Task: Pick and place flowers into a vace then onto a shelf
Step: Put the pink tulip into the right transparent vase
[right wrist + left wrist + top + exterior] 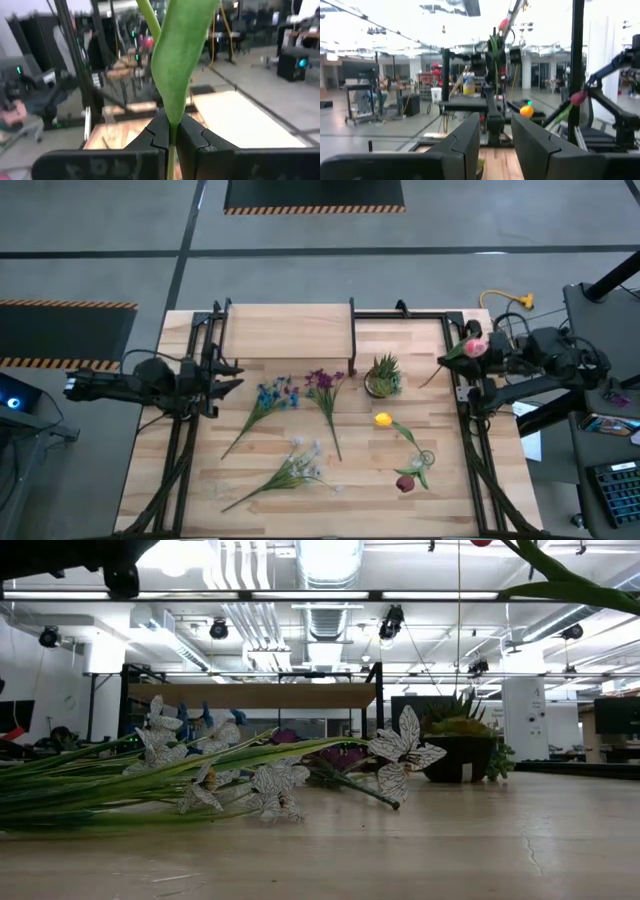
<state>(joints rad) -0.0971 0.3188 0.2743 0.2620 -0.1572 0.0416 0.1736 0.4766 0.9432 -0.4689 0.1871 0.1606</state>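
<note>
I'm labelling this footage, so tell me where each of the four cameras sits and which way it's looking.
High: overhead, straight down on the table, both arms.
Low: at tabletop height, level across white flowers to the shelf.
Left wrist: past the left hand, empty, toward the right arm.
Right wrist: past the right hand, shut on a pink flower by its stem.
Shared: the pink flower, high and right wrist.

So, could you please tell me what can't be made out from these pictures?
- Vase: none in any view; only a potted plant stands by the shelf.
- Pink flower: right wrist view shows only its stem and leaf; the bloom is cut off.
- Right gripper: absent from the low view, above its edge.
- Left gripper: holds nothing visible.
</note>
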